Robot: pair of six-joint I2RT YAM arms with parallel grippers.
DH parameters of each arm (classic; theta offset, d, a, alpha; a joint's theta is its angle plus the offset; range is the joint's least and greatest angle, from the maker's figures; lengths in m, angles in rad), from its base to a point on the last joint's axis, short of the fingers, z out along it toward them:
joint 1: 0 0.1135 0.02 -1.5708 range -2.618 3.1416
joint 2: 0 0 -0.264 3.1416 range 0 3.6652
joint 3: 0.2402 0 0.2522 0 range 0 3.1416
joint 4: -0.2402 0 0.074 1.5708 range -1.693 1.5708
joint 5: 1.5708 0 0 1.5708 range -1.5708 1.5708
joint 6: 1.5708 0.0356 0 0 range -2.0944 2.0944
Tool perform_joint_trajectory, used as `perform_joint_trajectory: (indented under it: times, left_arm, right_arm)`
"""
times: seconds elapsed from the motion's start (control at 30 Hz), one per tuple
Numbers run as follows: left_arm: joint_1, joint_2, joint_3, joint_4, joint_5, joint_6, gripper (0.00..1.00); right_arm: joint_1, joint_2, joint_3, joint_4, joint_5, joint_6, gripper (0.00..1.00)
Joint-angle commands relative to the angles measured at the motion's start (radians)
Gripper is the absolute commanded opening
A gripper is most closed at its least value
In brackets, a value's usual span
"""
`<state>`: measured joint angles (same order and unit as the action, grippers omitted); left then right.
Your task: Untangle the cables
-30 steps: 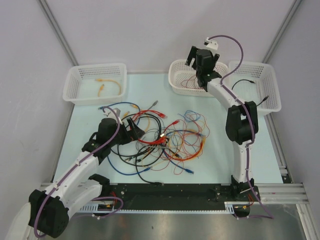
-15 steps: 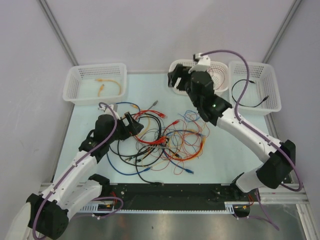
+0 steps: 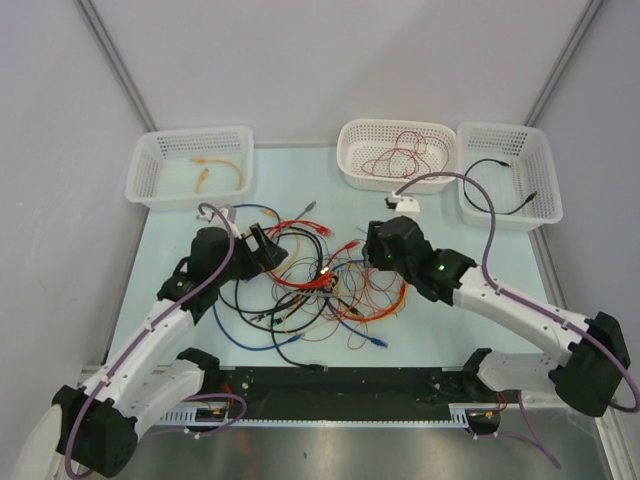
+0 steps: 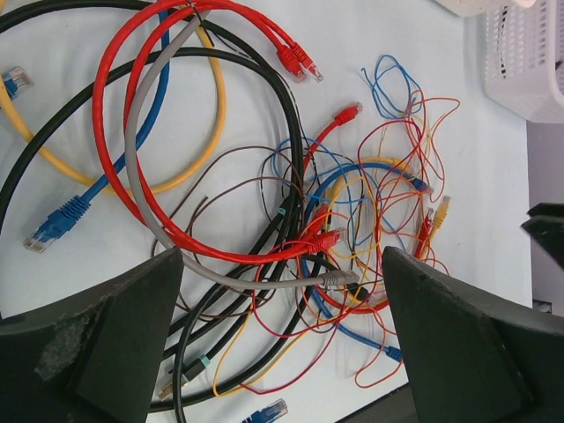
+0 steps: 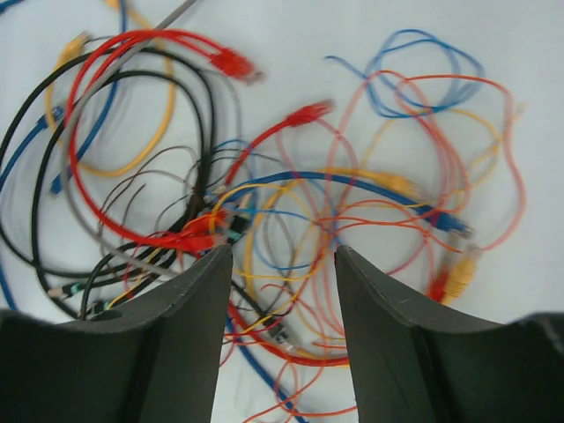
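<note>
1. Cables (image 3: 320, 280): one loose tangle mid-table, between the two arms. The heap is wider left to right than front to back.
2. Left half of the heap is thicker cord: red loop (image 4: 106, 106), grey cord (image 4: 132, 159), black loop (image 4: 291, 115), yellow cord (image 4: 216, 123) and blue cord (image 4: 62, 220) with a clear-tipped plug. The loops overlap each other.
3. Right half is thin wire in blue, orange, red and yellow, in small crossed loops. In the right wrist view this part is blurred.
4. A blue plug (image 3: 378, 342) lies at the near edge of the heap. Two red plugs (image 4: 298, 60) lie side by side at the end of the red loop.
5. Any writing on the plugs is too small to read.
6. Left gripper (image 3: 262, 248): over the left edge of the heap, jaws spread wide, nothing between them.
7. Right gripper (image 3: 375, 250): over the right side of the heap. Its jaws stand apart with a narrow gap (image 5: 284, 256), and no wire is seen pinched.
8. Left basket (image 3: 140, 180) at the far edge holds an orange cable (image 3: 215, 172).
9. Middle basket (image 3: 350, 170) holds a red wire (image 3: 400, 160).
10. Right basket (image 3: 545, 200) holds a black cable (image 3: 500, 165).
11. Table (image 3: 300, 185): pale top, grey walls behind.
</note>
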<state>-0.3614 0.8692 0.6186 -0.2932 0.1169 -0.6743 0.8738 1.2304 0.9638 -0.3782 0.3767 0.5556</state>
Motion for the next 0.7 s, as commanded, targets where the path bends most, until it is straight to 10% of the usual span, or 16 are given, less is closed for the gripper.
perform_joint_trajectory:
  times: [0.0,0.67]
  left_arm:
    - [0.004,-0.007,-0.011,0.026,0.023,-0.011,1.00]
    - [0.002,0.039,-0.036,0.017,0.061,-0.021,1.00]
  right_arm:
    - [-0.079,-0.037,-0.066,-0.008,-0.007,0.072,0.56]
    - [-0.269,0.368,-0.050,0.301,-0.173,0.012,0.68]
